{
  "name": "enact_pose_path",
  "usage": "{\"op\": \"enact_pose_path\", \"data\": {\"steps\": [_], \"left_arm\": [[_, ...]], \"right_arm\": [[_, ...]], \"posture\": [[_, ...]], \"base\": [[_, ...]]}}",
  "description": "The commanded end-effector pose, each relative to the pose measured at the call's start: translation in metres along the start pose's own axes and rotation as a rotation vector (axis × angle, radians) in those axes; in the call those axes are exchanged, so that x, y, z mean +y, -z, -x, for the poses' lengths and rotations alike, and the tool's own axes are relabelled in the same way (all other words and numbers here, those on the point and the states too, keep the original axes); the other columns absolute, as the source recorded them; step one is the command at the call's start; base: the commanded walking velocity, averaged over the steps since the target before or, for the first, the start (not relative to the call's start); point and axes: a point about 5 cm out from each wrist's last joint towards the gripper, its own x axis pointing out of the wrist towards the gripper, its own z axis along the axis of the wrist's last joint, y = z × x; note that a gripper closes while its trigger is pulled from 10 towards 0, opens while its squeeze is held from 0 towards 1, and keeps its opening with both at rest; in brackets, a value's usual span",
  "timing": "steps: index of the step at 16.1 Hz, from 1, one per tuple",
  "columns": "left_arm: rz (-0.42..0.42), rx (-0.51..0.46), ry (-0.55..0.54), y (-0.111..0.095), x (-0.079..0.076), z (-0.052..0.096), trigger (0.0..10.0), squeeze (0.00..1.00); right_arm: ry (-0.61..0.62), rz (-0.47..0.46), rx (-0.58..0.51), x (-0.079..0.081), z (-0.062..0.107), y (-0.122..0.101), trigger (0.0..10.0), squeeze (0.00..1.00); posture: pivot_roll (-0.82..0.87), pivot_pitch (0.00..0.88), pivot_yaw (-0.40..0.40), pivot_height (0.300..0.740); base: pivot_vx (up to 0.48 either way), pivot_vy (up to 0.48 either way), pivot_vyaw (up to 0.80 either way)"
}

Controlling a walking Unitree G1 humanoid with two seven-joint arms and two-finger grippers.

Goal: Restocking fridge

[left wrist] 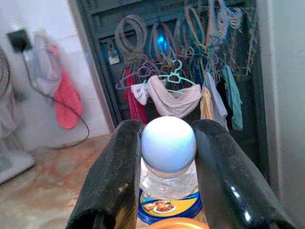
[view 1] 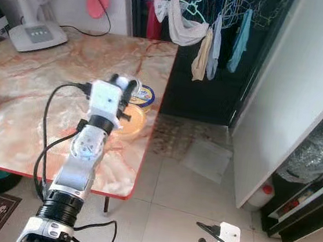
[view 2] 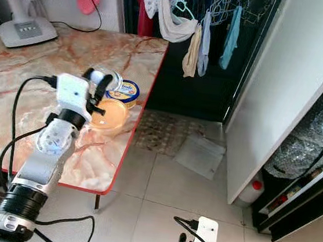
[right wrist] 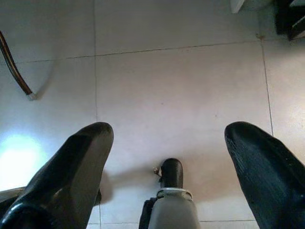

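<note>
One clear water bottle (left wrist: 168, 157) with a pale blue cap, and your left gripper (left wrist: 167, 143) has it pinched at the neck, both black fingers (left wrist: 116, 176) pressed against it. It sits over the marble table (view 1: 29, 100), near the table's 3 o'clock edge. Right next to it you've got two tubs: one blue-labelled tub (view 1: 143, 94) just beside the bottle at 4 o'clock, and one orange tub (view 1: 131, 121) nearly touching the gripper on the near side. Both tubs sit close to the red-trimmed edge, so not much margin on that side.

One white fan base (view 1: 37, 34) is way off at 10 o'clock on the table, well apart from everything.

Your right gripper (right wrist: 167, 167) hangs low over the tiled floor (view 1: 187, 200), fingers spread wide with nothing between them.

From the table, the fridge (view 1: 314, 167) is at 3 o'clock with its door (view 1: 287, 94) swung open. Bare tile runs between table and fridge, with one flat mat (view 1: 206, 159) lying in it. One rack of clothes on hangers (view 1: 208, 21) hangs at 12 o'clock.
</note>
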Motion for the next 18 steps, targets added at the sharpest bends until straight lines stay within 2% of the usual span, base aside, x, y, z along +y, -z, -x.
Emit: {"op": "enact_pose_path", "data": {"steps": [1,5,8,14,18], "left_arm": [[-0.035,-0.032,0.006,-0.0032,0.0027,0.0009,10.0,0.00],[-0.083,-0.038,0.012,-0.0020,0.0051,-0.0003,10.0,0.00],[-0.076,-0.043,0.005,-0.0024,0.0060,-0.0025,10.0,0.00],[-0.083,-0.048,0.010,-0.0027,0.0063,-0.0048,10.0,0.00],[-0.084,-0.048,0.019,-0.0029,0.0060,-0.0053,10.0,0.00]], "right_arm": [[0.009,-0.010,-0.001,-0.0002,0.0003,0.0016,10.0,0.00],[0.021,-0.024,-0.009,-0.0002,0.0000,-0.0006,10.0,0.00],[0.029,-0.047,-0.013,0.0008,-0.0001,-0.0017,10.0,0.00],[0.025,-0.043,-0.007,0.0018,-0.0003,-0.0020,10.0,0.00],[0.024,-0.035,-0.012,0.0017,-0.0003,-0.0027,10.0,0.00]], "posture": [[0.02,0.000,0.036,0.740],[0.01,0.000,0.036,0.740],[0.02,0.000,0.042,0.740],[0.02,0.000,0.043,0.740],[0.03,0.000,0.041,0.740]], "base": [[0.000,0.000,0.00],[0.000,0.000,0.00],[0.000,-0.274,0.00],[0.000,-0.273,-0.74],[0.000,-0.273,0.00]]}}
